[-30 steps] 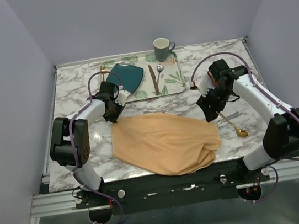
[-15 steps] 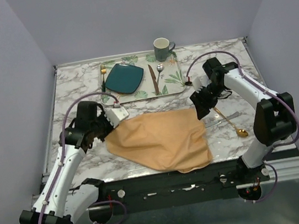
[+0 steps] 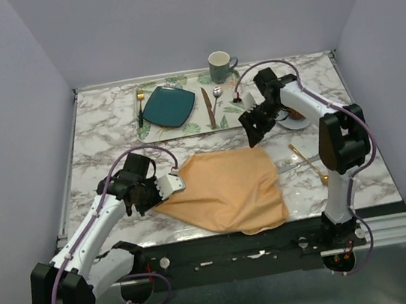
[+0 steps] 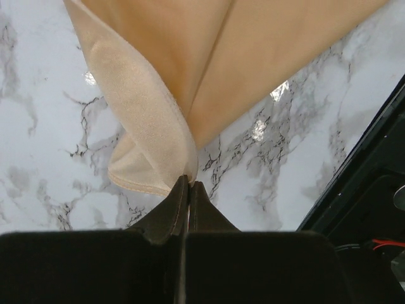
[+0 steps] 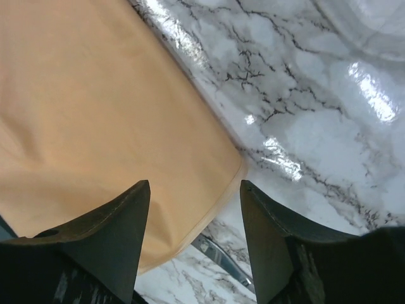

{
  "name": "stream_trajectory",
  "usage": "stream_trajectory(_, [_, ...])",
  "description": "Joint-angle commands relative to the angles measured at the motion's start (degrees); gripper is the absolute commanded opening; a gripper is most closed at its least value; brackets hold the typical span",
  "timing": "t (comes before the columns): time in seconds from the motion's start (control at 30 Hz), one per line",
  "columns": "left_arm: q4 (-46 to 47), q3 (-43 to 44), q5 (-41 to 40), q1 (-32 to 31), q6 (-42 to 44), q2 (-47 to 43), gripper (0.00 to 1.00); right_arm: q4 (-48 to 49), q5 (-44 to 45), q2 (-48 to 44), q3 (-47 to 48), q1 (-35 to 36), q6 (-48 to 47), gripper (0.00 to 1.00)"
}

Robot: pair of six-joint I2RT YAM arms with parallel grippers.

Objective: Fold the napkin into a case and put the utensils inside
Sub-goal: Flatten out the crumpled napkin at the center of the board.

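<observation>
Here we pinch the napkin [image 3: 227, 190] by its left corner.
Our left gripper [image 4: 188, 182] has its jaws clamped together on the cloth, which lies rumpled at the near middle of the marble table [image 3: 95, 137]. Our right gripper [image 5: 193, 185] hangs with jaws apart above its far right corner, and the gold spoon [image 3: 310, 163] lies near.

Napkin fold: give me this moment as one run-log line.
left gripper: shut on napkin corner | right gripper: open, above napkin's far right corner | gold spoon: on table, right of napkin

high view from behind, wrist views close, downward (all share napkin [image 3: 227, 190])
</observation>
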Motion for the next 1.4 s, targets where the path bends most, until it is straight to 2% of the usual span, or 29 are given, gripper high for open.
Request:
stream_trajectory(0.0, [1.37, 2.74, 0.41, -0.06, -1.00, 2.96, 0.00, 1.79, 4.26, 5.69, 3.93, 2.56, -1.40, 0.68])
stream_trajectory(0.2, [2.78, 4.42, 0.41, -0.06, -2.31, 5.51, 0.00, 1.27, 4.35, 9.38, 4.20, 4.93, -3.69, 0.70])
stream_trajectory(0.33, [5.59, 5.73, -1.70, 0.37, -6.78, 7.80, 0.00, 2.67, 5.14, 10.79, 3.32, 5.64, -4.13, 0.68])
stream_trajectory(0.43, [7.26, 7.66, -1.00, 1.96, -9.95, 10.08, 0.00, 3.11, 5.75, 12.02, 3.76, 5.64, -3.95, 0.57])
stream_trajectory(0.47, [7.79, 8.28, -0.48, 2.92, -11.79, 10.61, 0.00, 3.11, 6.10, 12.20, 3.85, 5.64, -3.78, 0.45])
stream_trajectory(0.53, [8.49, 9.51, -0.39, 3.62, -13.30, 12.19, 0.00, 3.03, 7.15, 12.21, 4.11, 5.64, -3.78, 0.28])
stream_trajectory(0.57, [9.19, 10.04, -0.38, 4.06, -14.61, 12.63, 0.00, 2.85, 7.51, 11.86, 4.29, 5.64, -3.78, 0.06])
stream_trajectory(0.6, [9.54, 10.48, -0.21, 5.11, -15.06, 13.51, 0.00, 2.85, 8.21, 11.42, 4.46, 5.64, -3.86, 0.01])
stream_trajectory(0.67, [10.68, 12.15, -0.38, 6.17, -16.72, 14.56, 0.00, 2.76, 9.44, 8.62, 4.73, 5.55, -4.39, 0.01])
stream_trajectory(0.83, [11.22, 19.86, 2.16, 12.75, -23.49, 21.33, 0.00, 1.97, 8.76, 0.53, 7.36, 5.46, -5.97, 0.01])
stream_trajectory(0.93, [9.99, 23.74, 3.74, 15.39, -26.39, 25.46, 0.00, 2.05, 7.52, -5.18, 4.04, 7.90, -7.64, 0.01])
stream_trajectory(1.0, [9.20, 24.63, 4.01, 16.11, -26.92, 27.13, 0.00, 3.63, 7.60, -8.61, -4.02, 10.72, -8.87, 0.01])
stream_trajectory(1.07, [8.93, 24.63, 3.66, 16.37, -27.19, 27.75, 0.00, 5.65, 7.86, -13.97, -10.79, 16.34, -9.22, 0.01])
stream_trajectory(1.1, [8.85, 24.37, 3.40, 16.37, -27.19, 28.01, 0.00, 8.18, 8.21, -15.38, -18.57, 18.53, -9.14, 0.01])
stream_trajectory(1.13, [8.85, 24.11, 3.22, 16.37, -27.19, 28.10, 0.00, 9.34, 9.09, -18.09, -21.78, 23.08, -9.05, 0.01])
stream_trajectory(1.17, [8.58, 23.50, 2.78, 16.46, -27.10, 28.10, 0.00, 10.31, 9.36, -18.90, -25.38, 25.21, -9.05, 0.03])
stream_trajectory(1.23, [8.49, 22.88, 2.69, 16.64, -26.93, 28.10, 0.00, 10.24, 7.44, -20.05, -30.68, 29.34, -9.49, 0.21])
stream_trajectory(1.27, [8.49, 22.18, 2.52, 16.64, -26.75, 27.93, 0.00, 9.62, 6.12, -21.01, -31.04, 29.54, -9.31, 0.48])
stream_trajectory(1.3, [8.41, 21.91, 2.08, 16.64, -26.49, 27.67, 0.00, 8.83, 5.32, -21.54, -30.96, 29.37, -7.22, 0.59])
stream_trajectory(1.37, [8.32, 21.47, 2.16, 16.72, -26.22, 27.66, 0.00, 8.30, 4.35, -23.90, -29.47, 28.76, -6.15, 0.68])
